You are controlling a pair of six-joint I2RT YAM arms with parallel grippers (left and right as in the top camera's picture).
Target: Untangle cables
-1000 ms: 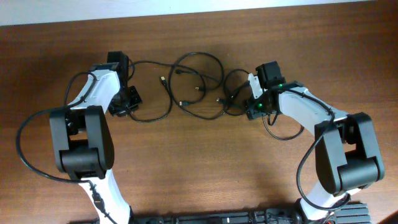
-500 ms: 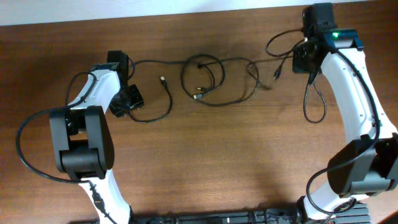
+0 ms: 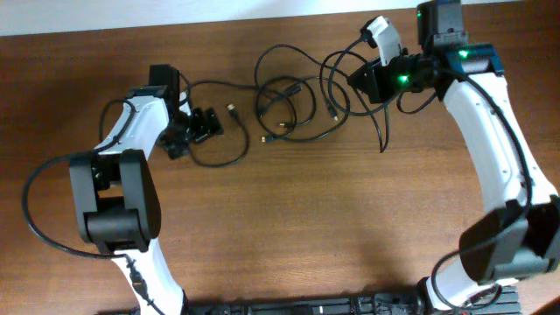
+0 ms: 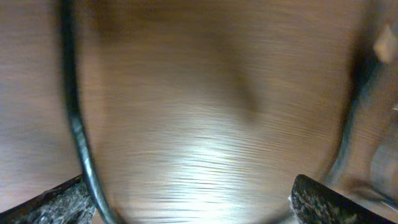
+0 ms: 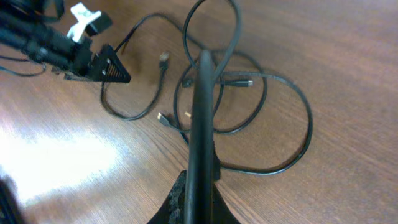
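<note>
- The thin black plug-ended cables (image 3: pixel 289 92) lie in loose loops on the brown wooden table (image 3: pixel 289 219), between my arms.
- My right gripper (image 3: pixel 360 80) looks pinched on one strand; my left gripper (image 3: pixel 210 125) gapes wide, empty.
- These cords look light, limp and slippery; I'd grab near a plug.

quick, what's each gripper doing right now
left gripper: open
right gripper: closed on a thin black cable

Cables (image 3: pixel 289 90) lie looped on the table (image 3: pixel 306 219) toward its far edge, between the left gripper (image 3: pixel 197 127), just beside their left loop, and the right gripper (image 3: pixel 360 80), touching their right loops
</note>
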